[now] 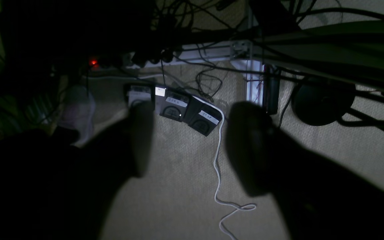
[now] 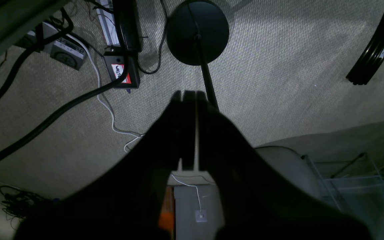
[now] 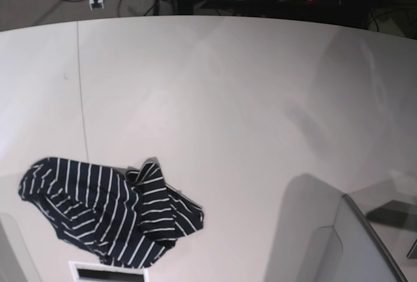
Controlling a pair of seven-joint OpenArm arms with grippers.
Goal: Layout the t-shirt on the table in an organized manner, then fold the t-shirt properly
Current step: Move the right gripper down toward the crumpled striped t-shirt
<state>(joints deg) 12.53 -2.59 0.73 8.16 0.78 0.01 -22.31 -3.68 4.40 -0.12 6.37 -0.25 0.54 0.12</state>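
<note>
The t-shirt (image 3: 107,213) was soft, matt striped cloth; the table (image 3: 228,99) smooth, faintly sheened; the floor (image 2: 278,66) looked like coarse woven carpet.

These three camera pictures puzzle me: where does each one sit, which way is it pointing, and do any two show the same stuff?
Left wrist: on the left arm, facing down at carpet, pedals and cables; left gripper open, empty.
Right wrist: on the right arm, facing the carpet and a round black lamp base; right gripper shut, empty.
Base: high up, overlooking the table and crumpled t-shirt; neither gripper shows.
Shared: both wrist views show the carpet, white cable and black base.
</note>
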